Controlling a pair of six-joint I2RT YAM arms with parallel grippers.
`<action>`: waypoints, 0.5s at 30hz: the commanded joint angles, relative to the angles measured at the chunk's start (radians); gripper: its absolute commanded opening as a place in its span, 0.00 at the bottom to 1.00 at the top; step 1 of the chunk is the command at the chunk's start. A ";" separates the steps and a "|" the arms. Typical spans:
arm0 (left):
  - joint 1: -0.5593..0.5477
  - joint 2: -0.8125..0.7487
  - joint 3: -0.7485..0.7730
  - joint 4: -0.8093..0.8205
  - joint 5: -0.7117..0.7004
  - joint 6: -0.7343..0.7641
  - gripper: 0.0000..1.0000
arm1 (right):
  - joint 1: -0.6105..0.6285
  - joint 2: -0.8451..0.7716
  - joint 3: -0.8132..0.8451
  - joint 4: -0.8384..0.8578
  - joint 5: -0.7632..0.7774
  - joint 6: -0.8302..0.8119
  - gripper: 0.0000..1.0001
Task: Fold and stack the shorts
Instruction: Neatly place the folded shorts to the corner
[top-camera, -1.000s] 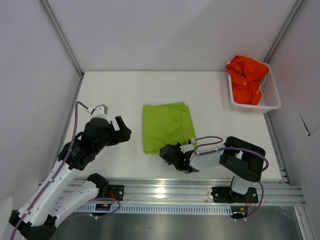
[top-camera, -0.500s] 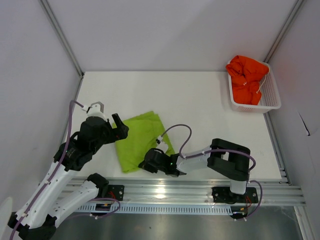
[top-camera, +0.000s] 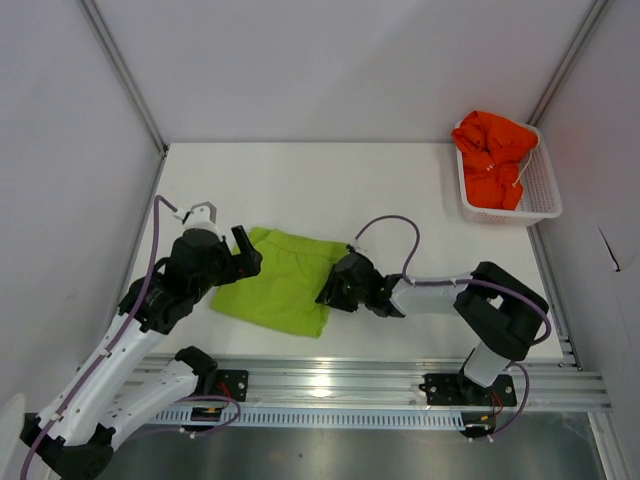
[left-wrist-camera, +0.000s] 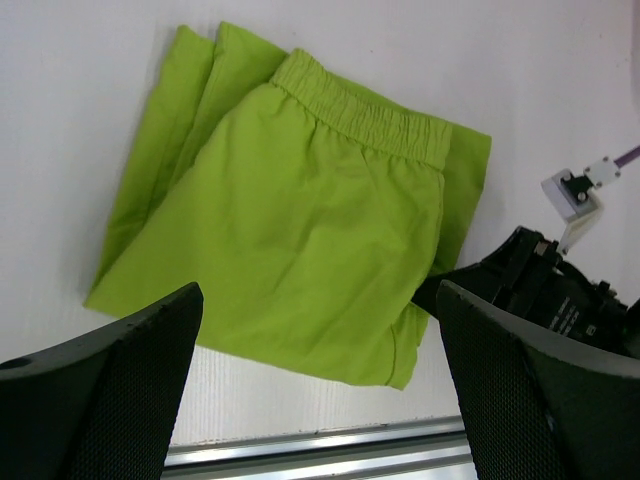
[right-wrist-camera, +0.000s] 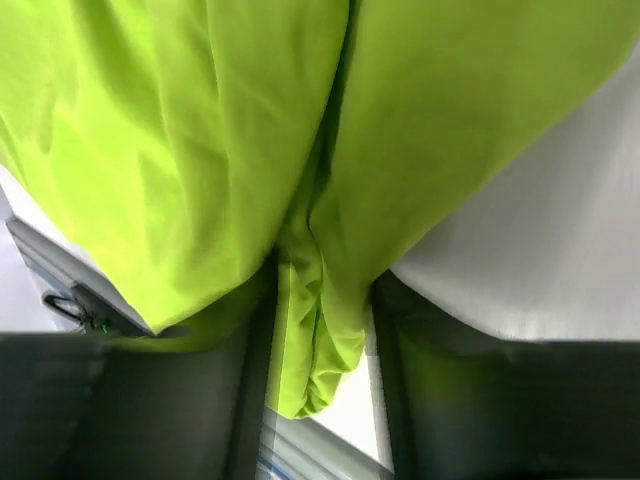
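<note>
We see the lime green shorts (top-camera: 275, 282) lying flat on the table (top-camera: 400, 200) near its front edge, between the arms. The right gripper (top-camera: 328, 290) is opening at their right edge, with fabric bunched between its fingers (right-wrist-camera: 170, 410). The left gripper (top-camera: 244, 257) hovers at their left side, jaws wide apart. The orange-red shorts (top-camera: 492, 155) lie crumpled in the white basket (top-camera: 545, 205) at the far right corner

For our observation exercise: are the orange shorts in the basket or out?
In: the orange shorts sit crumpled inside the white mesh basket, rising above its rim.
</note>
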 joint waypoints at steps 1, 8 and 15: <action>0.007 -0.007 0.007 0.024 -0.002 0.032 0.99 | -0.033 0.067 0.096 -0.166 -0.004 -0.189 0.51; 0.007 -0.018 0.021 0.001 -0.015 0.043 0.99 | -0.098 0.073 0.093 -0.149 -0.012 -0.253 0.63; 0.007 -0.019 0.026 -0.005 -0.026 0.049 0.99 | -0.164 0.015 0.008 -0.006 -0.084 -0.257 0.99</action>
